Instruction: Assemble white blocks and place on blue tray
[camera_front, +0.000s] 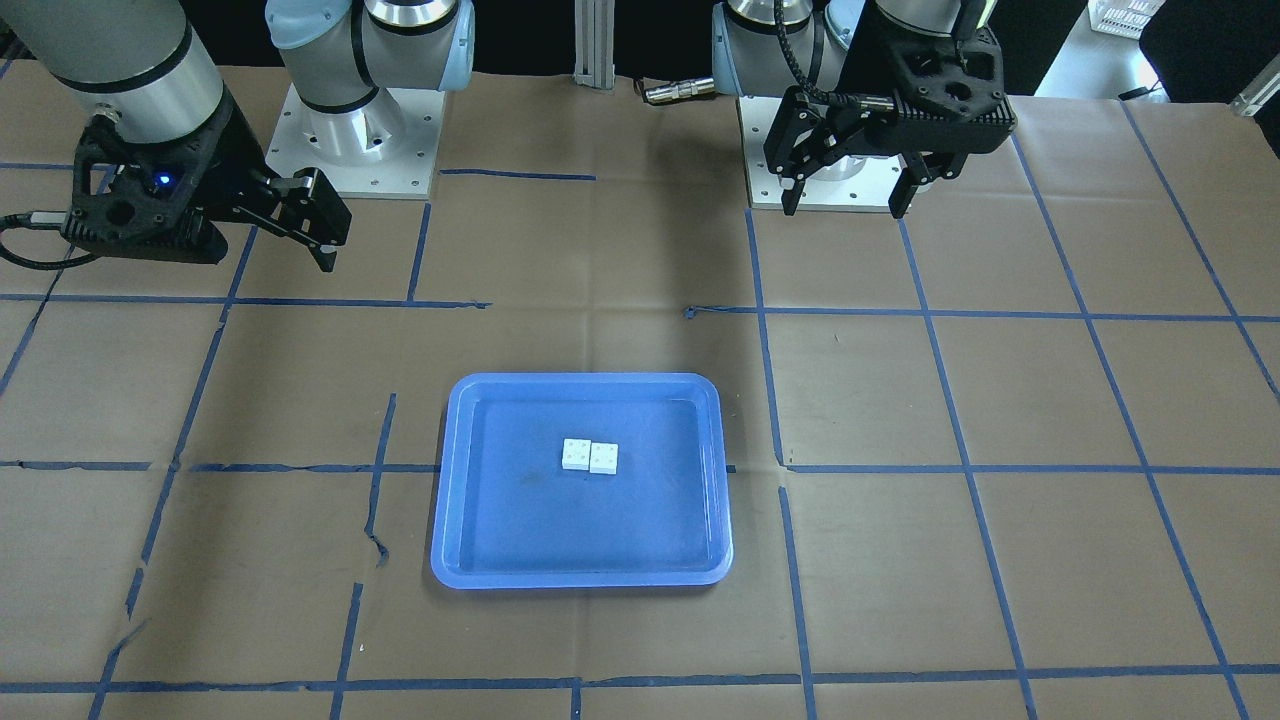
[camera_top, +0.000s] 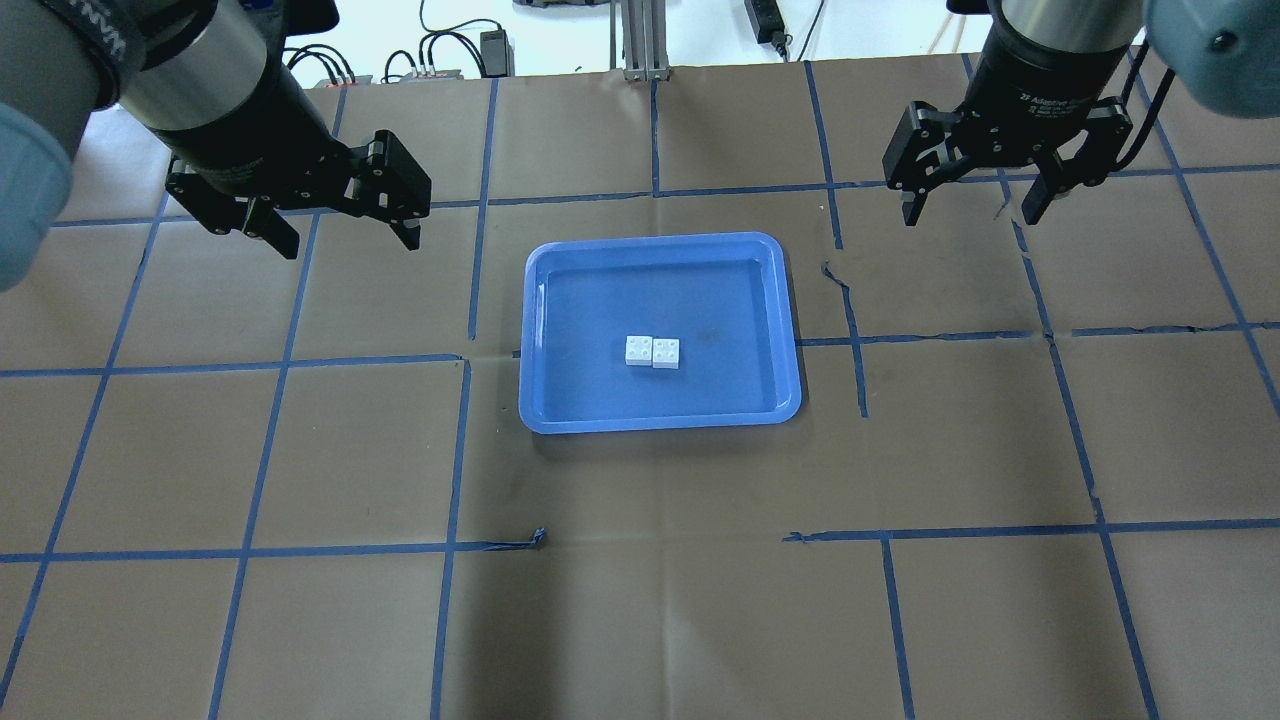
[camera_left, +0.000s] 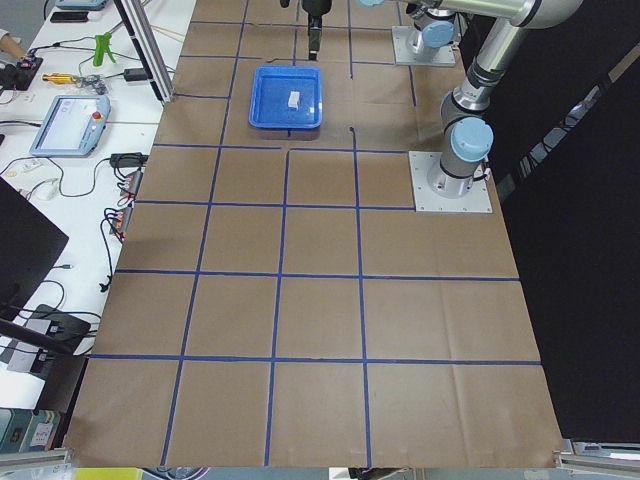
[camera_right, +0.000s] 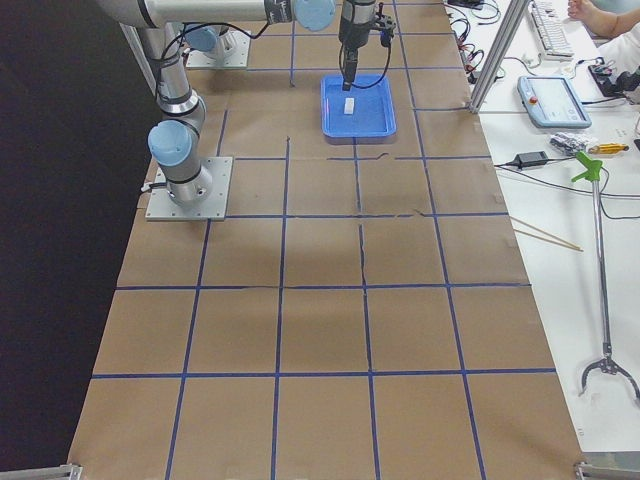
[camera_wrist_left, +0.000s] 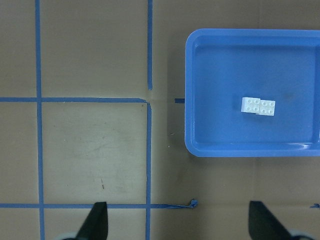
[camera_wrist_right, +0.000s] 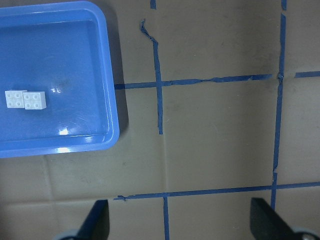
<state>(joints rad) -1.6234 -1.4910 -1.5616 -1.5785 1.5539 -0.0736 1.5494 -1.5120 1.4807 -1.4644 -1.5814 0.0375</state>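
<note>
The blocks (camera_top: 652, 352) sit side by side, touching, studs up (one set a little off the other), mid-tray (camera_top: 660, 421), mid-worktop. The left gripper (camera_top: 348, 240) hangs high toward the left end and the right gripper (camera_top: 968, 215) toward the right end, fingers spread, holding nothing.

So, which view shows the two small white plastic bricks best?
The left wrist-mounted view: the two small white plastic bricks appear clearly, studs visible, side by side in the blue plastic tray. The right wrist view shows them near its edge; overhead and front views, smaller; side views, only a white speck.
</note>
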